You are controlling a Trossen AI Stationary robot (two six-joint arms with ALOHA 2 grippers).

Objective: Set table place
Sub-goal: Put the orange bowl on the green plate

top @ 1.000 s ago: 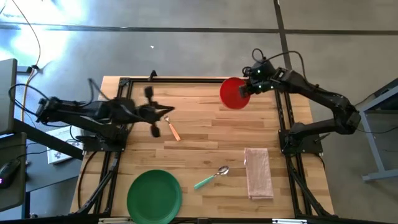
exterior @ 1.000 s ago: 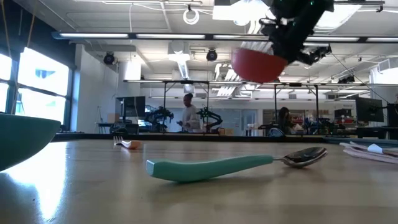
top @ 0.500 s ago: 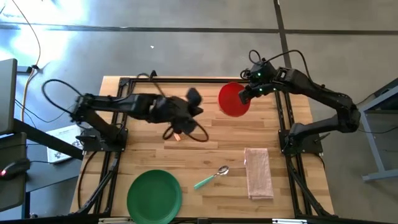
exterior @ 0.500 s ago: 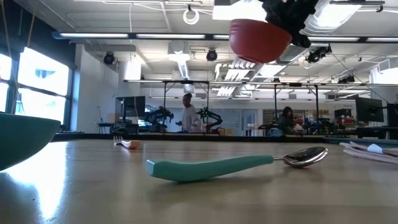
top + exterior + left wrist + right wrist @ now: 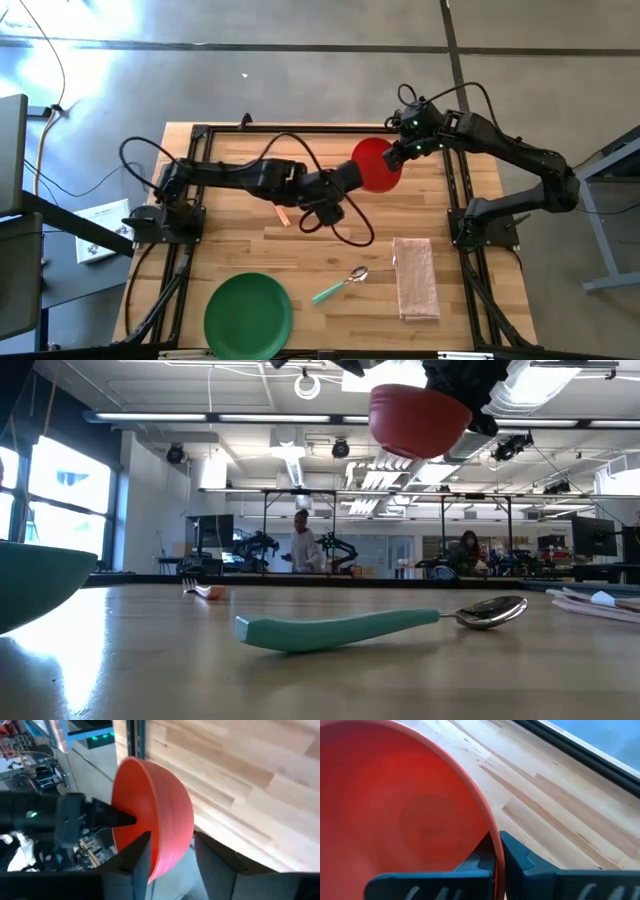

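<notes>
The left arm has swung fast across the counter (image 5: 240, 230), and its left tool (image 5: 350, 180) now arrives at the red bowl (image 5: 375, 165), fingers apart on both sides of the rim. The right tool (image 5: 398, 152) stays clamped on the opposite rim and holds the bowl in the air, far side of the counter. I judge the right tool alone has the bowl.

The bowl is smooth, round, plastic-looking. The flat green plate (image 5: 248, 315) lies at the near edge, the teal-handled spoon (image 5: 340, 283) beside the folded soft napkin (image 5: 415, 277), and the orange-handled fork (image 5: 282, 215) under the left arm.
</notes>
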